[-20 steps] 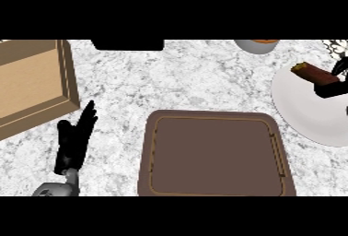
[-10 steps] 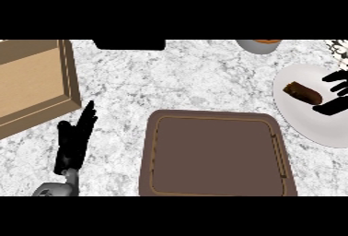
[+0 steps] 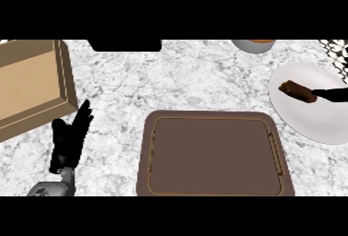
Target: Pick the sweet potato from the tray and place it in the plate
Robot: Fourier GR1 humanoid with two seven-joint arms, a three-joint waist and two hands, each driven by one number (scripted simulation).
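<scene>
The brown sweet potato (image 3: 298, 91) lies on the white plate (image 3: 309, 122) at the right, in its upper part. My right hand (image 3: 333, 95) shows only as straight black fingers at the right edge; their tips are at the potato's right end and do not curl round it. The brown tray (image 3: 151, 154) sits in the lower middle with nothing on it. At the lower left my left hand (image 3: 68, 138) rests open on the counter, fingers pointing up, left of the tray.
A wooden box (image 3: 31, 85) stands at the left edge, just above the left hand. A grey bowl (image 3: 253, 45) and a black object (image 3: 125, 45) sit along the back. A dark mesh thing (image 3: 339, 47) shows at the top right corner.
The right hand carried the sweet potato down onto the plate, let go of it and now has its fingertips at the potato's right end. The left hand has not moved.
</scene>
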